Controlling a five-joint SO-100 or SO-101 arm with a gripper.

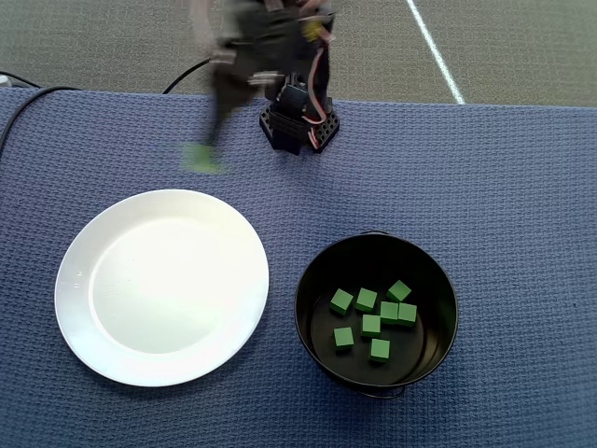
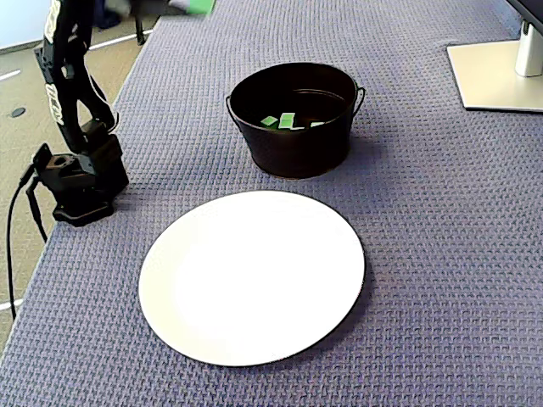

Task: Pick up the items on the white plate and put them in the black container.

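The white plate [image 1: 163,280] [image 2: 254,280] lies bare, with no items on it. High above the cloth my gripper [image 1: 205,149] is motion-blurred and shut on one green cube [image 1: 200,159], which shows at the top edge of the fixed view [image 2: 200,6]. In the overhead view the cube hangs above the plate's far side, left of the arm base. The black container [image 1: 305,280] [image 2: 293,157] stands right of the plate in the overhead view. Several green cubes [image 1: 371,326] [image 2: 287,120] lie on its floor.
The arm base [image 1: 298,126] [image 2: 81,182] is fixed at the blue cloth's far edge in the overhead view. A black cable [image 1: 28,103] runs off to the left. A monitor foot [image 2: 501,72] stands at the fixed view's top right.
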